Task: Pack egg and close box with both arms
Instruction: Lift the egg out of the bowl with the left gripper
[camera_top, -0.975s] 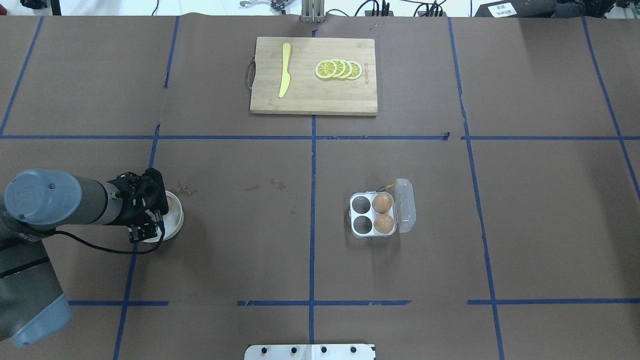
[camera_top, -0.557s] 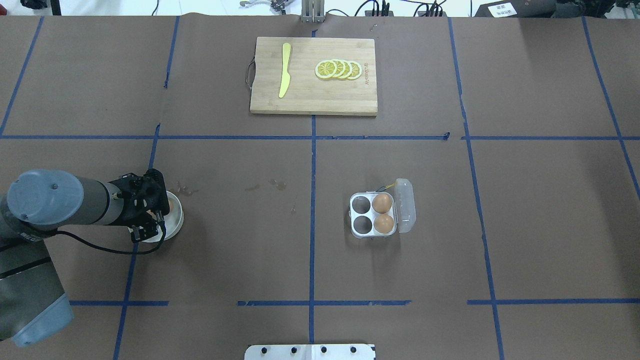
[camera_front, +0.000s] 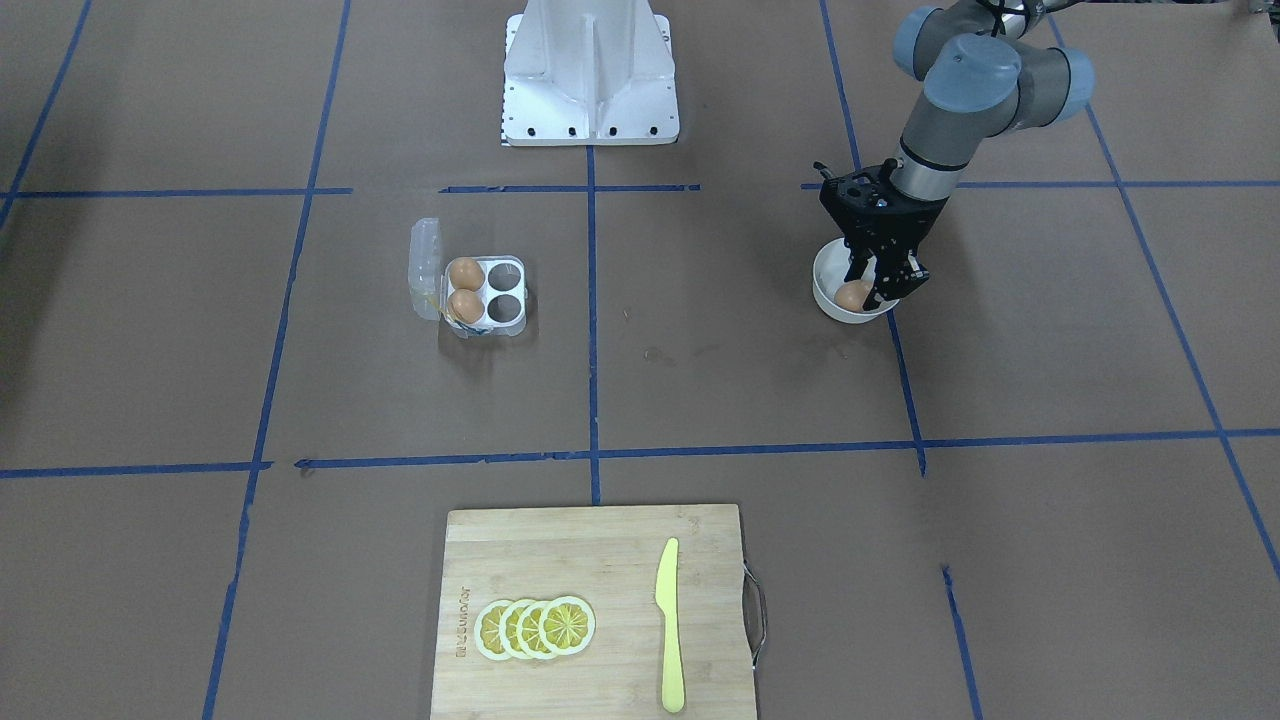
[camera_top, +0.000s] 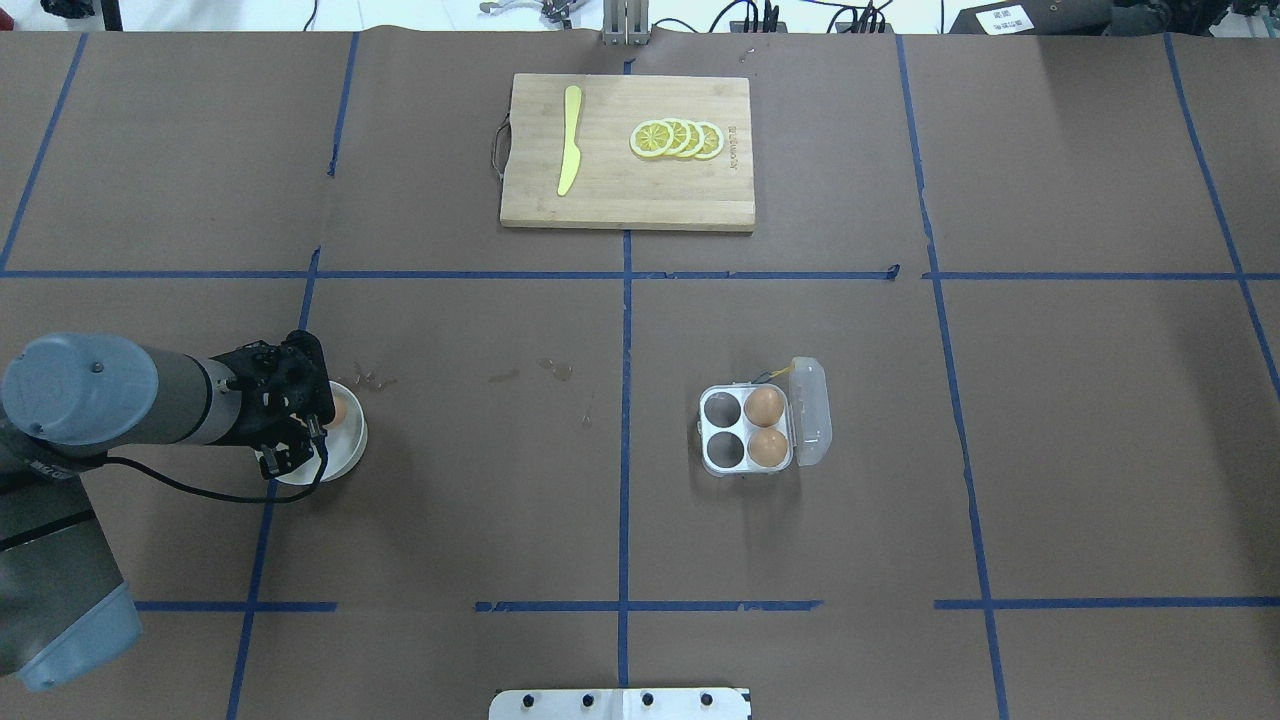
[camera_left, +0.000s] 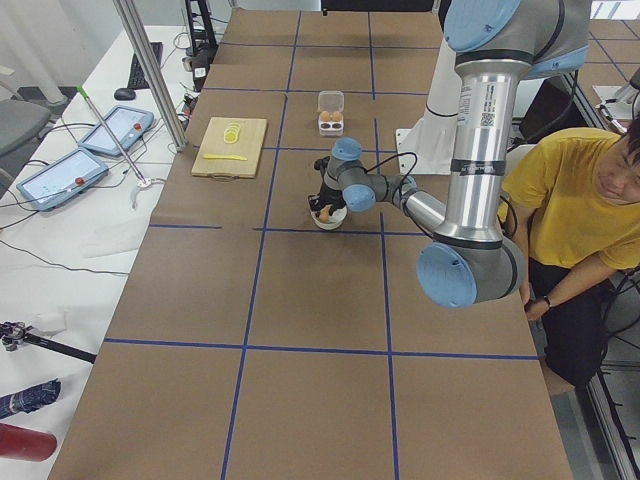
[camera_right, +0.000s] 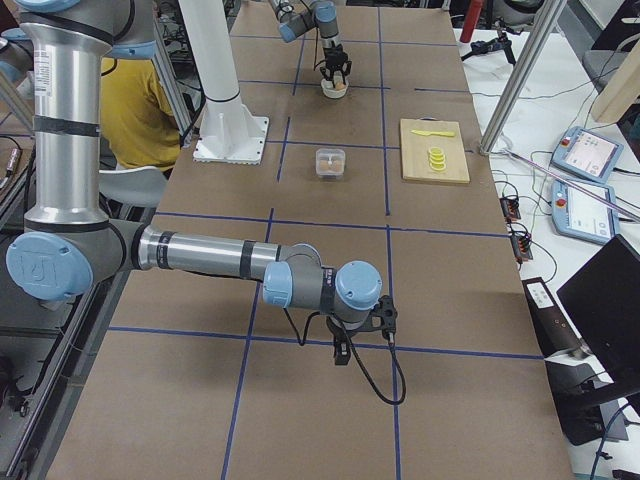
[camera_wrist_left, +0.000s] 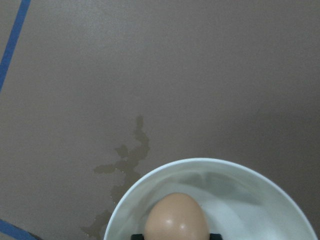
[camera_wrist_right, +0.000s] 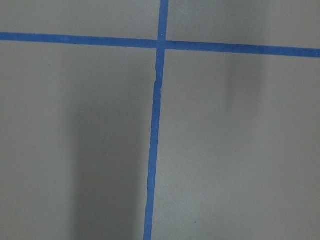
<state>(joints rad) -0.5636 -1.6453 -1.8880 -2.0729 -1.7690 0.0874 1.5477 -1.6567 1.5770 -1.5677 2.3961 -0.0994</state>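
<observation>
The clear box (camera_top: 745, 455) sits right of centre, its lid (camera_top: 812, 412) hinged open to the right. Two eggs (camera_top: 764, 406) fill its right cells and the left cells are empty. It also shows in the front view (camera_front: 505, 262). A third egg (camera_top: 338, 411) lies in a white bowl (camera_top: 355, 440) at the left. My left gripper (camera_front: 868, 285) reaches down into the bowl (camera_front: 825, 290). In the left wrist view its black fingertips (camera_wrist_left: 140, 235) press both sides of the egg (camera_wrist_left: 176, 220). My right gripper (camera_right: 340, 355) shows only in the right side view, low over bare table; it is open.
A wooden cutting board (camera_top: 627, 190) with a yellow knife (camera_top: 570, 140) and lemon slices (camera_top: 677, 138) lies at the far centre. The white pedestal (camera_front: 590, 70) stands at the near edge. A person in yellow (camera_left: 570, 200) sits beside the robot.
My left gripper and wrist have hardly moved over the bowl. The egg stays in the bowl. The box has not moved.
</observation>
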